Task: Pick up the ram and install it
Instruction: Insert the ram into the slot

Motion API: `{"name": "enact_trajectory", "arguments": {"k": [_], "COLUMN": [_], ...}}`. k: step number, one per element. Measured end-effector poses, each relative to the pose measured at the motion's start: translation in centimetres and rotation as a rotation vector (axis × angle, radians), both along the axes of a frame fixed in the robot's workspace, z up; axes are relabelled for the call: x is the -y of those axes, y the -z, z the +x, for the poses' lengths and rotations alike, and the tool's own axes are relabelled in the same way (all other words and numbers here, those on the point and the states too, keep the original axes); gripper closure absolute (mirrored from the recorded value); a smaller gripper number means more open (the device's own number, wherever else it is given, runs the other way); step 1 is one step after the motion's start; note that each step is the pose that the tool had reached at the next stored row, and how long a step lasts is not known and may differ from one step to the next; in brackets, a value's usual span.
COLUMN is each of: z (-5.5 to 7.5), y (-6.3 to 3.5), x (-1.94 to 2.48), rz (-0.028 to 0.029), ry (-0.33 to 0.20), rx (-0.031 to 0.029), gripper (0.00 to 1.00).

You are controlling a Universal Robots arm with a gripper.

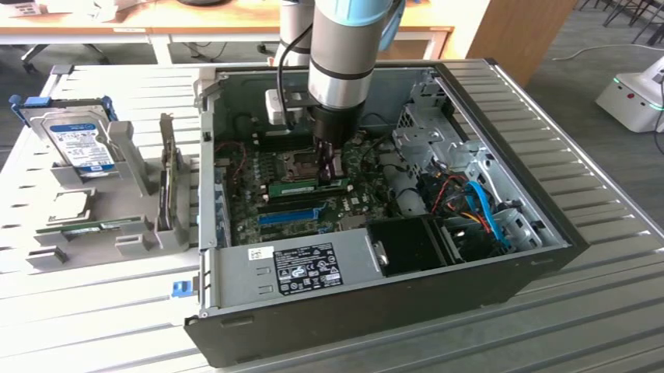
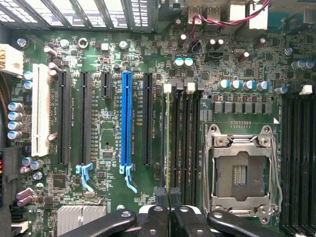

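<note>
- My gripper is down inside the open PC case, over the motherboard.
- Fingers are clenched together, tips almost meeting. Can't tell whether they pinch the board edge or just press on it.
- The ram sits in a memory slot on the motherboard, directly under my fingertips. My tips meet it at its end nearer the exterior view's right, and the rest of the stick runs toward the exterior view's left.
- In the wrist view the ram shows edge-on as a thin green line in the slot. It runs straight out from between my gripper tips to a white clip at the far end.
- Wrist view gives the neighbours: the ram's slot lies between the blue slot and the CPU socket, with empty black memory slots just beside it.
- Exterior view gives the ram's flat side with its pale label.
- It also shows the surroundings: the case stands on a slatted table, and a hard drive stands in a gray rack well apart from my gripper, on that view's left.
</note>
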State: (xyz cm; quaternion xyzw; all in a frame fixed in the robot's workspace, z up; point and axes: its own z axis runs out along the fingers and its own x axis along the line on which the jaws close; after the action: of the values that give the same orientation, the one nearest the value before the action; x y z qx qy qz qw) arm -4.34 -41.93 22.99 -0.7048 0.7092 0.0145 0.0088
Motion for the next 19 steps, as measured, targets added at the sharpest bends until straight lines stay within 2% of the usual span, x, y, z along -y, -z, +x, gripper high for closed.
{"name": "enact_trajectory", "arguments": {"k": [19], "z": [-0.02], "y": [0.26], "x": [0.0], "rz": [0.0001], "ry": [0.004], "rx": [0.0001], "gripper": [0.88]}}
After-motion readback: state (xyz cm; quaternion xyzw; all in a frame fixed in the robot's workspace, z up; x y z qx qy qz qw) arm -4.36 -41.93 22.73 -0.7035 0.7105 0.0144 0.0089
